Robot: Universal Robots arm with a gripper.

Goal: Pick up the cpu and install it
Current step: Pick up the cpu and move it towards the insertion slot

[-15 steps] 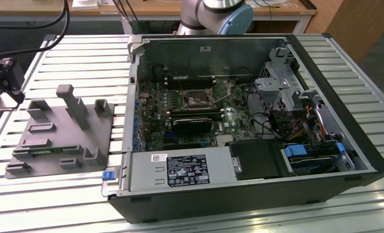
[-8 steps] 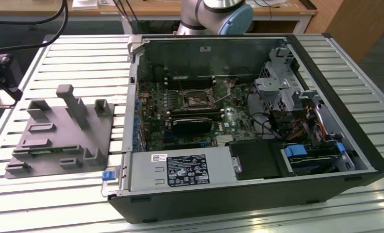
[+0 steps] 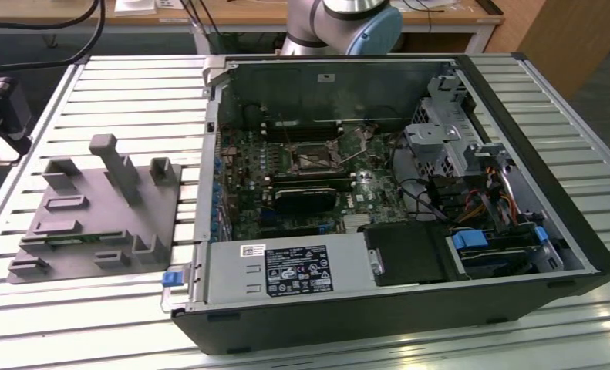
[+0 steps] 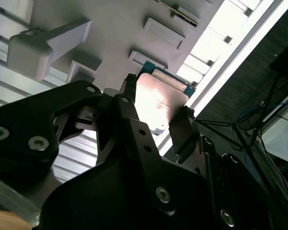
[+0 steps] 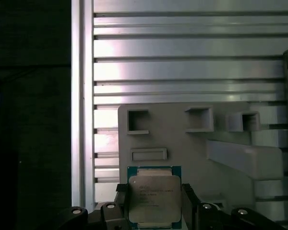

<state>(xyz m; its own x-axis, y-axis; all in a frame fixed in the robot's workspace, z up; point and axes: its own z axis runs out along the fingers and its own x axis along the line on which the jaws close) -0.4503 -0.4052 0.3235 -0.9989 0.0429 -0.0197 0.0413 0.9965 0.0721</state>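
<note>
Squarely between black jaws, flat silver-topped cpu point(image 5: 154, 199) over grey tray point(image 5: 182, 143).

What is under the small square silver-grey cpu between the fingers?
The grey plastic block-studded tray lies under the small square silver-grey cpu, gripped by the black fingers. The cpu covers the tray spot beneath it, so contact cannot be judged.

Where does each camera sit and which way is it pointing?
Exterior view: off the arm, above, looking down at the open computer case and tray; part of the arm shows.
First wrist view: on the arm, facing the tray past the gripper, which flanks the cpu.
Second wrist view: on the arm, close behind the gripper.
Both wrist views share gripper, cpu and tray.
</note>
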